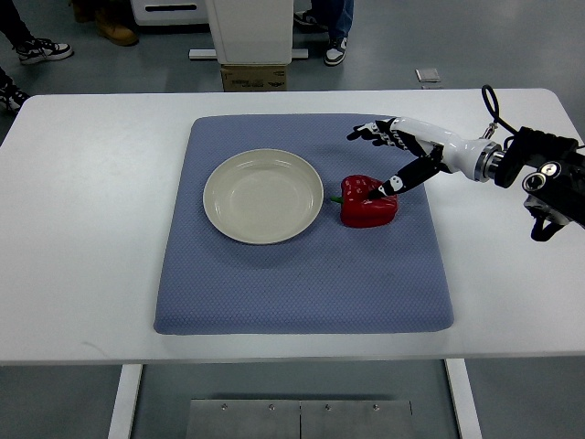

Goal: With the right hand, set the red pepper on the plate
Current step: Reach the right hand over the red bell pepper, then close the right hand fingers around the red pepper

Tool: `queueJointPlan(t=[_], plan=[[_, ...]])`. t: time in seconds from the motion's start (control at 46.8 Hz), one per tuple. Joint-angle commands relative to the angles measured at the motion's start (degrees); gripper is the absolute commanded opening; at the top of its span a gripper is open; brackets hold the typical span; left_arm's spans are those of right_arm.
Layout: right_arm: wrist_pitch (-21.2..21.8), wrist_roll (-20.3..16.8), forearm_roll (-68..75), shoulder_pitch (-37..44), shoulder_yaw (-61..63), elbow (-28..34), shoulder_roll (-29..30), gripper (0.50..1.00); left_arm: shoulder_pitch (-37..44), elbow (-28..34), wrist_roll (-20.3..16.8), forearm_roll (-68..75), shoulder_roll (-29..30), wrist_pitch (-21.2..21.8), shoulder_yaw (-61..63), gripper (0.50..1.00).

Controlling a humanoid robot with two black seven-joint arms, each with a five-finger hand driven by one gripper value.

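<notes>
Fingers of the right hand spread wide over the red pepper, ungrasped beside the empty plate; pickup and placing remain.

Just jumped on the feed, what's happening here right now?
The right hand is reaching in over the red pepper, fingers spread, with one fingertip at the pepper's top but no grasp yet. The pepper sits on the blue mat, just right of the plate, which is empty. The left arm isn't in view. So the pickup hasn't happened yet.
</notes>
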Motion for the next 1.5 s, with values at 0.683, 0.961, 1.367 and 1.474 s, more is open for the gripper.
queueJointPlan(t=[0.683,0.961,1.367,1.474], plan=[[-4.6,-0.4,-1.2,3.5,-11.8,-2.1,2.5,0.981,0.0,0.0,0.0,0.0,0.0,0.0,0.0,1.0],[-4.7,-0.3,-1.4,3.4,-12.7,-3.1,2.9,0.96,0.0,0.0,0.0,0.0,0.0,0.0,0.0,1.0],[-7.5,-0.1,-1.5,3.3,-14.3,-3.2,4.0,0.943,0.0,0.0,0.0,0.0,0.0,0.0,0.0,1.0],[-7.5,-0.1,-1.5,3.3,-14.3,-3.2,4.5,0.941,0.0,0.0,0.0,0.0,0.0,0.0,0.0,1.0]])
